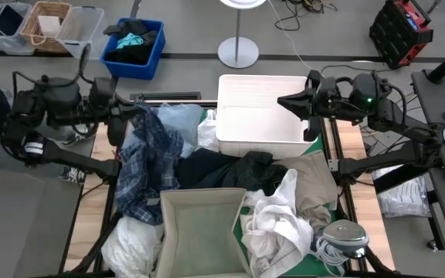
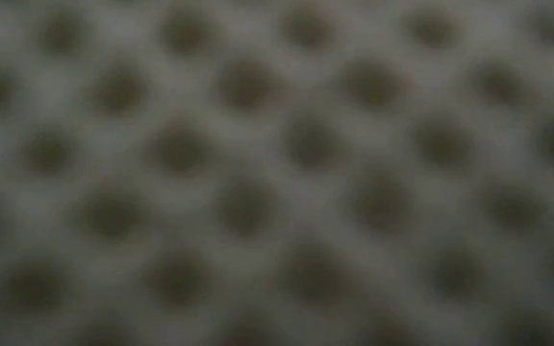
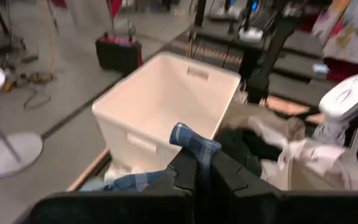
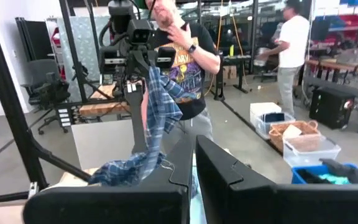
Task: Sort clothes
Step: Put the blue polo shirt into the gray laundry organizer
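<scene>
My left gripper (image 1: 140,113) is raised over the table's far left, shut on the blue plaid shirt (image 1: 149,158). The shirt drapes down from it onto the heap of clothes. The heap holds a light blue piece (image 1: 181,120), black pieces (image 1: 222,170), a khaki piece (image 1: 314,179) and white pieces (image 1: 278,224). My right gripper (image 1: 283,100) hovers over the white bin (image 1: 261,116), shut, with nothing between its fingers (image 4: 219,171). The low view is filled by a blurred mesh surface. My left gripper pinches a bunched part of the plaid shirt between its two fingers, and a tuft (image 3: 194,142) sticks out past the fingertips. The fingers lie roughly level, coming from the table's left. The shirt (image 4: 157,102) hangs slack below them, its lower part (image 1: 139,197) lying on the heap.
A beige bin (image 1: 203,232) stands at the near edge, with a silver corded object (image 1: 344,235) at the near right. On the floor beyond the table are a blue bin (image 1: 134,46) and a lamp base (image 1: 238,52). Two people (image 4: 188,56) stand in the room behind.
</scene>
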